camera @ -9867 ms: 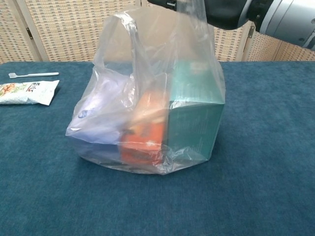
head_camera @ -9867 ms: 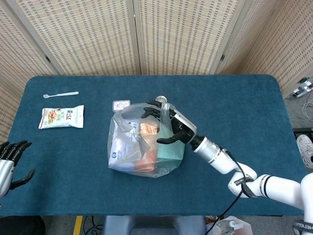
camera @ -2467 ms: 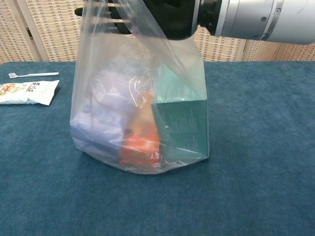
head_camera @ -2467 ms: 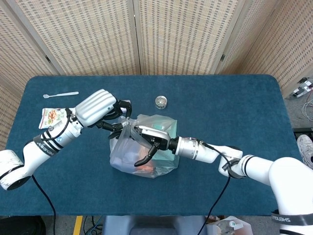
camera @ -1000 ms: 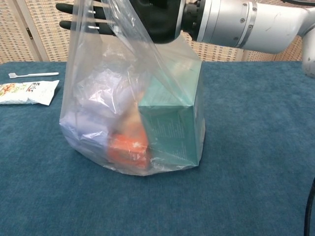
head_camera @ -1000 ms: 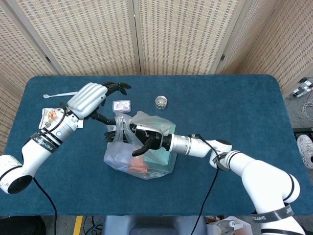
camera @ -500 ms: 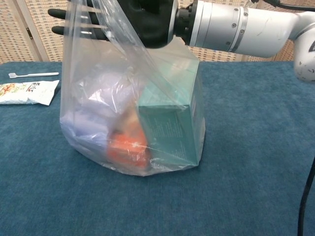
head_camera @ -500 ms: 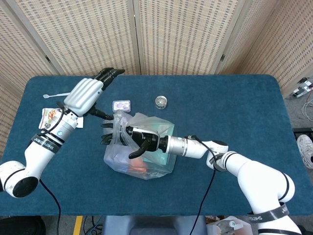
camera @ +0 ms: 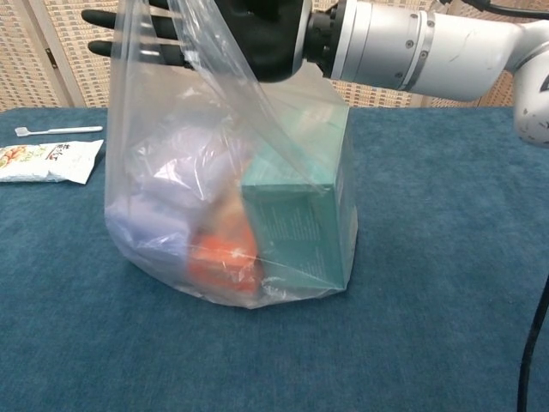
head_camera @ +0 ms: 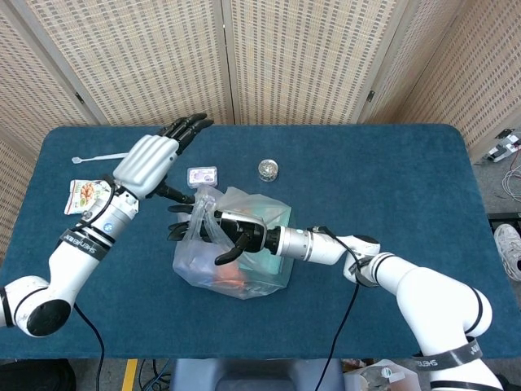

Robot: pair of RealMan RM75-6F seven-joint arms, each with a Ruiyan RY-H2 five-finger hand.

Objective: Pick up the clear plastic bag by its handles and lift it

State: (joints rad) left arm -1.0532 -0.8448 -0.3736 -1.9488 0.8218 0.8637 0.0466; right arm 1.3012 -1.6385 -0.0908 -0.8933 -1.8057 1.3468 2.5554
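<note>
1. The clear plastic bag (camera: 227, 172) stands nearest the robot on the blue bench (head_camera: 391, 187), its bottom resting on the cloth and its upper film pulled up taut.
2. Inside the clear plastic bag a teal box (camera: 300, 227) sits on the right, an orange packet (camera: 225, 257) lies low beside it, and a pale purple pack (camera: 167, 193) fills the left side.
3. The right hand (head_camera: 236, 232) is above the bag's mouth, fingers straight through the handles, holding them.
4. The left hand (head_camera: 155, 159) is just beyond the bag to the left, fingers spread wide and holding nothing.
5. Farther left on the bench lie a snack packet (head_camera: 85, 195) and, beyond it, a white spoon (head_camera: 98, 158).
6. Behind the bag sit a small clear case (head_camera: 202, 174) and a small round jar (head_camera: 268, 169).
</note>
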